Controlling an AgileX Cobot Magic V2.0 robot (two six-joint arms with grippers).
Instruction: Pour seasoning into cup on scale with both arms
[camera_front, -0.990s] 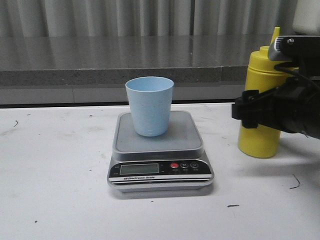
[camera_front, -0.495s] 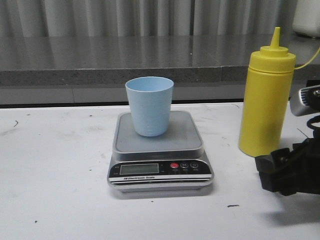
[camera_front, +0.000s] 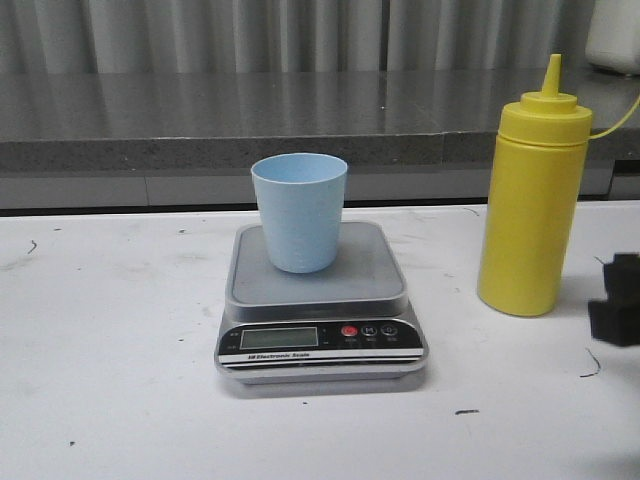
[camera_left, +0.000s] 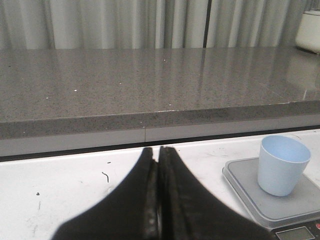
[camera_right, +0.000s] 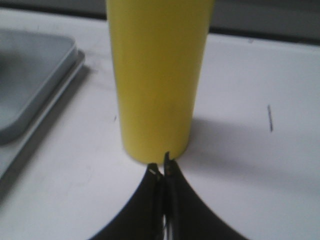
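Note:
The pale blue cup (camera_front: 298, 210) stands upright on the platform of the silver-grey scale (camera_front: 370, 278) at mid-table. The yellow seasoning bottle (camera_front: 530, 200) stands upright on the table to the right of the scale, held by nothing. My right gripper (camera_right: 162, 165) is shut and empty, its tips just short of the bottle's base (camera_right: 157, 75). In the front view only its black end (camera_front: 618, 312) shows at the right edge. My left gripper (camera_left: 159, 151) is shut and empty over the table, left of the cup (camera_left: 282, 165) and scale (camera_left: 245, 187). It is out of the front view.
A grey stone ledge (camera_front: 200, 125) runs along the table's far side, with curtains behind it. The white tabletop (camera_front: 110, 330) has a few small dark marks. A corner of the scale (camera_right: 30, 75) lies left of the bottle in the right wrist view.
My right arm was across the front of the bottle. It has dropped and drawn back to the right edge of the view. The bottle, cup and scale have not moved.

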